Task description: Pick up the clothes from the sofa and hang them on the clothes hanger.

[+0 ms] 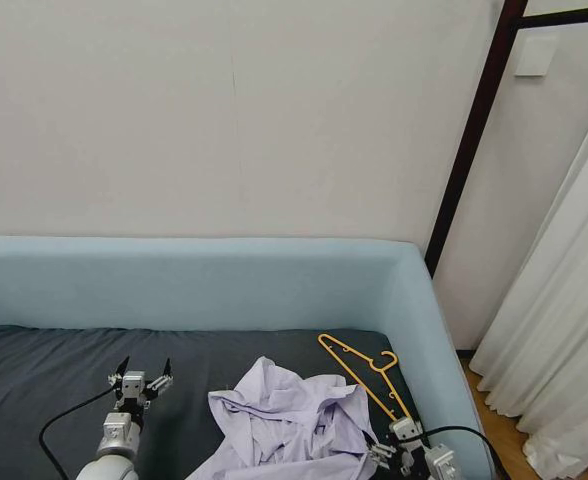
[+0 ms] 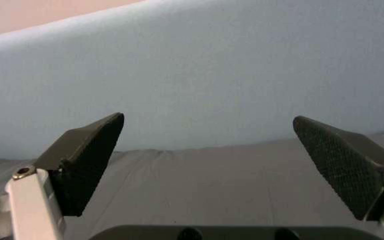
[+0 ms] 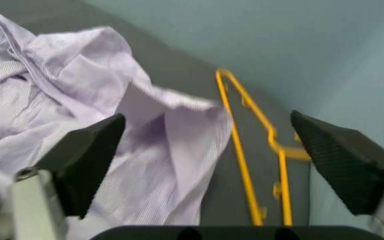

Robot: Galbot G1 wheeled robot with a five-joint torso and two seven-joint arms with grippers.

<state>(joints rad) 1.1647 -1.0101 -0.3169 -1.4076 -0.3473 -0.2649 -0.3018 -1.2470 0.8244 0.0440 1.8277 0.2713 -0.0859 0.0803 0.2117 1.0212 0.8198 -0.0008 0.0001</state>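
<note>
Lilac shirt (image 1: 284,425) lies crumpled on the sofa's (image 1: 194,280) dark seat in the head view, low in the picture at 6 o'clock. The orange clothes hanger (image 1: 359,368) lies at its 2 o'clock. At the shirt's 9 o'clock the left hand (image 1: 142,378) hovers over bare seat, and the right hand (image 1: 386,452) sits at its 4 o'clock.

In the left wrist view, the left hand (image 2: 209,130) is spread and empty, facing the pale blue backrest (image 2: 212,75).

In the right wrist view, the right hand (image 3: 209,130) is spread wide over the shirt (image 3: 78,100) and hanger (image 3: 245,150), holding nothing.

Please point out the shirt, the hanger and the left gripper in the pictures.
shirt (image 1: 289,420), head view, middle of the crumpled fabric.
hanger (image 3: 241,160), right wrist view, its long straight bar.
left gripper (image 1: 145,365), head view, midway between its fingertips.
</note>
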